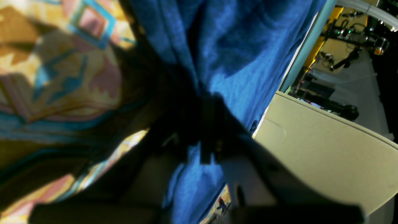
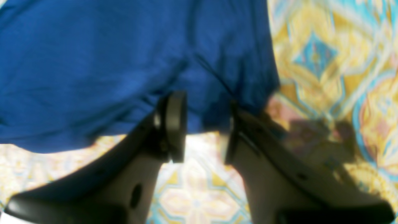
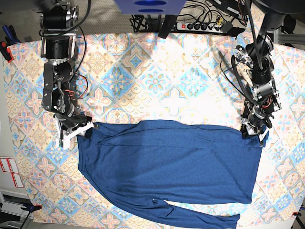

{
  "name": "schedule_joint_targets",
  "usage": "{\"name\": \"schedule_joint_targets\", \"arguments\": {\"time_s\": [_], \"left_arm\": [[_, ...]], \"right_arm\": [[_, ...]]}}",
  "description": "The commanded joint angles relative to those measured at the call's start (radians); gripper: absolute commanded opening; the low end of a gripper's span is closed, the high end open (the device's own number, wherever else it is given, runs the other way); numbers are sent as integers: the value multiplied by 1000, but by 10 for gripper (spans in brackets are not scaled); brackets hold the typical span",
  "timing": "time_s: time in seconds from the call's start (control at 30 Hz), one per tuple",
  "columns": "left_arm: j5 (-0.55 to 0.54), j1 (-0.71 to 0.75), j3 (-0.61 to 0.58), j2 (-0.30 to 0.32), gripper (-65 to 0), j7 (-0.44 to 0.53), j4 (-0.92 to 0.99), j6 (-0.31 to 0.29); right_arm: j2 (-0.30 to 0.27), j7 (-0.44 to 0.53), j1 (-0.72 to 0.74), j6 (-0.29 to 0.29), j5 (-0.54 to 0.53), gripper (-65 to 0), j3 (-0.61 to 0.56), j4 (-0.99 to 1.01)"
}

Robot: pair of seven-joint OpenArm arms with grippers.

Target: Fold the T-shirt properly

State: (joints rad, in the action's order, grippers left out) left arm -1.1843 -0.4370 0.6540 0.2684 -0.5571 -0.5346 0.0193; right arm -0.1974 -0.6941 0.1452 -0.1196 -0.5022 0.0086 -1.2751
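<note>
The dark blue T-shirt [image 3: 171,167] lies spread across the near half of the patterned tablecloth, one long sleeve [image 3: 200,217] trailing along its bottom edge. My left gripper [image 3: 252,132] sits at the shirt's upper right corner. In the left wrist view its dark fingers [image 1: 206,146] are shut on a bunched fold of the blue fabric [image 1: 236,46]. My right gripper [image 3: 88,129] is at the shirt's upper left corner. In the right wrist view it [image 2: 205,124] stands open, fingers apart, with the hem of the shirt [image 2: 77,62] reaching in between the tips.
The tablecloth [image 3: 157,81] covers the whole table. A power strip and cables [image 3: 205,25] lie along the left edge. Clamps [image 3: 5,47] hold the cloth at the left edge. A beige panel [image 1: 326,149] shows beyond the table in the left wrist view.
</note>
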Motion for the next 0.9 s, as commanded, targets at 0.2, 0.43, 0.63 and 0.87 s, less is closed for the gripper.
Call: {"name": "schedule_joint_targets", "arguments": {"time_s": [0.2, 0.43, 0.63, 0.87], "left_arm": [[-12, -21, -1, 16, -650, -7, -14, -18], [-12, -18, -1, 16, -650, -7, -14, -18], [-10, -18, -1, 15, -650, -10, -14, -18], [-10, -13, -1, 16, -650, -11, -14, -18]], "right_arm": [[2, -14, 3, -7, -129, -461, 9, -34], [6, -68, -17, -7, -273, -381, 69, -30], [28, -63, 3, -7, -375, -382, 87, 140], [55, -62, 75, -7, -382, -380, 118, 292]]}}
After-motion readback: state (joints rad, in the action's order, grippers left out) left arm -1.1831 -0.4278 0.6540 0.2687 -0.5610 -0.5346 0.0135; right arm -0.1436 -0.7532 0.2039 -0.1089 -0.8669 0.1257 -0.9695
